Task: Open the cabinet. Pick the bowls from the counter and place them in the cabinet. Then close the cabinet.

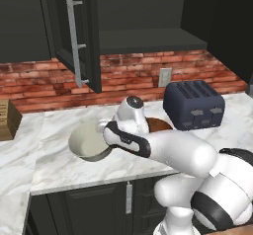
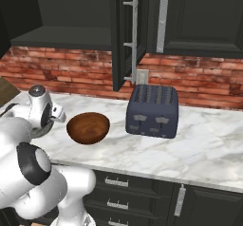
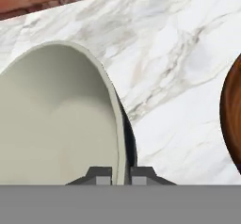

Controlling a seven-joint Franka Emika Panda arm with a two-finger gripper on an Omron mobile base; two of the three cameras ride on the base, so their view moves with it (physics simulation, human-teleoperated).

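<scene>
The cream-white bowl (image 1: 85,143) is tilted over the counter (image 1: 59,170), its hollow facing left. My gripper (image 1: 104,136) is shut on its right rim. In the hand view the bowl's rim (image 3: 117,138) runs between my fingertips (image 3: 100,176), with the dark outer wall on the right. The reddish-brown wood bowl (image 2: 88,127) sits upright on the marble just right of my hand, and its edge (image 3: 231,115) shows there too. The black cabinet has one door (image 1: 79,36) swung open over an empty shelf (image 1: 148,40); its other door (image 2: 199,16) is open too.
A dark blue toaster (image 2: 152,110) stands on the counter right of the wood bowl, below an open door. A wooden block (image 1: 7,119) sits at the far left. A brick wall (image 1: 128,76) with an outlet (image 1: 165,77) backs the counter.
</scene>
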